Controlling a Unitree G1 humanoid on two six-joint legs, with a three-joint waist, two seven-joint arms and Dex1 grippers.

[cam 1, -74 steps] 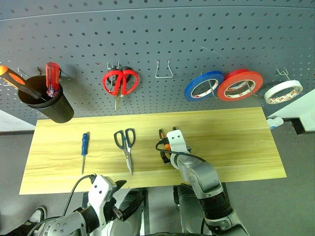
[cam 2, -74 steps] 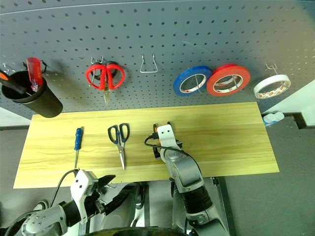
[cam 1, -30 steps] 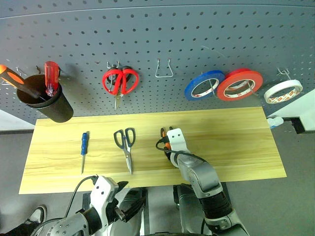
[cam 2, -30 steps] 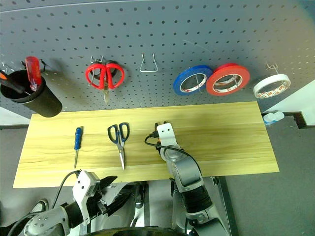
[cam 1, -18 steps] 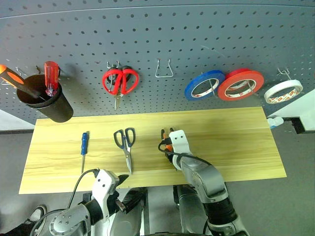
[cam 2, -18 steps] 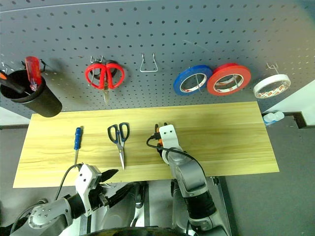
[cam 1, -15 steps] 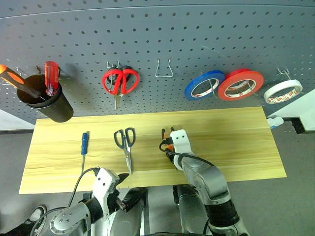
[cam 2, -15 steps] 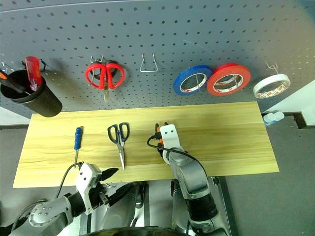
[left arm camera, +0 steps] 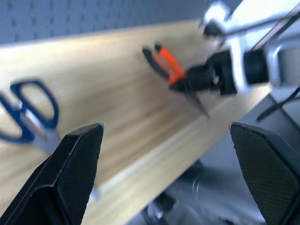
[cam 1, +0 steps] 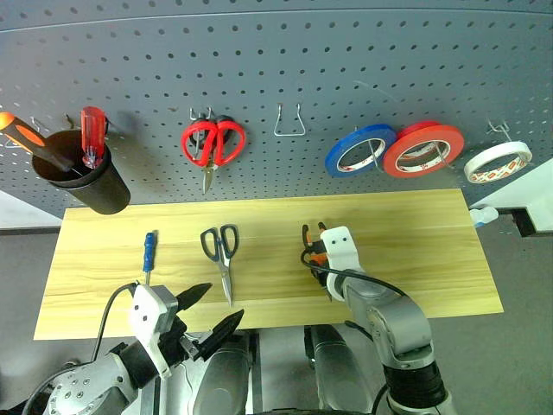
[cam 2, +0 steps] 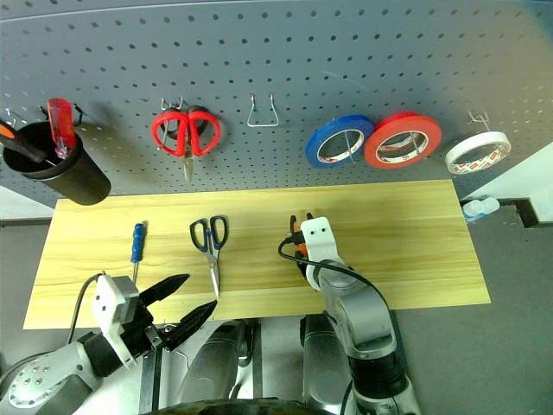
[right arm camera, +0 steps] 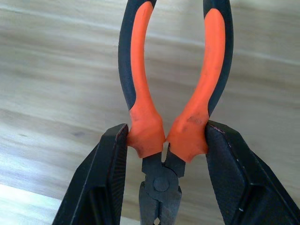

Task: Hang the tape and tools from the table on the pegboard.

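Over the tabletop (cam 1: 415, 251), the right gripper (right arm camera: 161, 140) is clamped on the orange-and-black pliers (right arm camera: 173, 84) by their handles. Left gripper (cam 1: 210, 313) hangs wide apart at the near edge. Scissors (cam 1: 221, 255) and blue screwdriver (cam 1: 148, 259) lie flat; red-orange tape (cam 1: 423, 149) hangs on the pegboard (cam 1: 346, 60).
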